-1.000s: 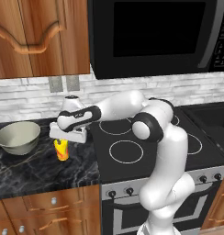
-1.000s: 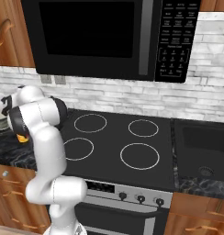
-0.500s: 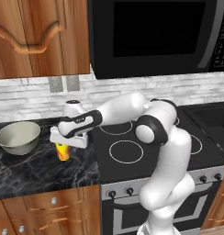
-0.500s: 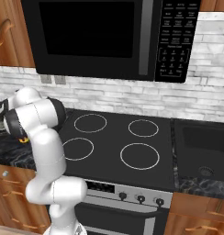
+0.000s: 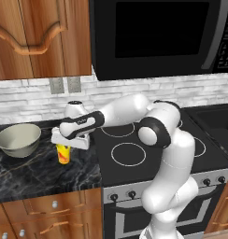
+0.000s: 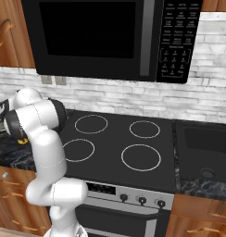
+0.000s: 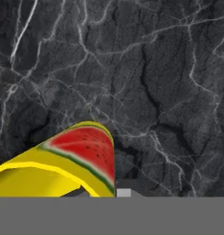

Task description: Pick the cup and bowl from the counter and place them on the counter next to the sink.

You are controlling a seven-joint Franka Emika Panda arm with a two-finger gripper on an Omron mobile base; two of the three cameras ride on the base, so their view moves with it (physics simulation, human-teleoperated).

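Note:
The small yellow cup with a watermelon mark stands upright on the black marble counter, right of the wide grey-beige bowl. My gripper sits down on the cup's top, shut on its rim. In the hand view the cup lies at the bottom left against my gripper, with veined counter beyond. The bowl stands a short way left of the hand, untouched. The black sink is far to the right, past the stove.
The black glass stovetop with white rings lies between this stretch of counter and the sink. A black microwave hangs above it and wooden cabinets above the counter. The stone backsplash closes the back.
The hand has dropped onto the cup and its fingers have gone from wide open to shut on the rim. Cup and bowl stay where they were.

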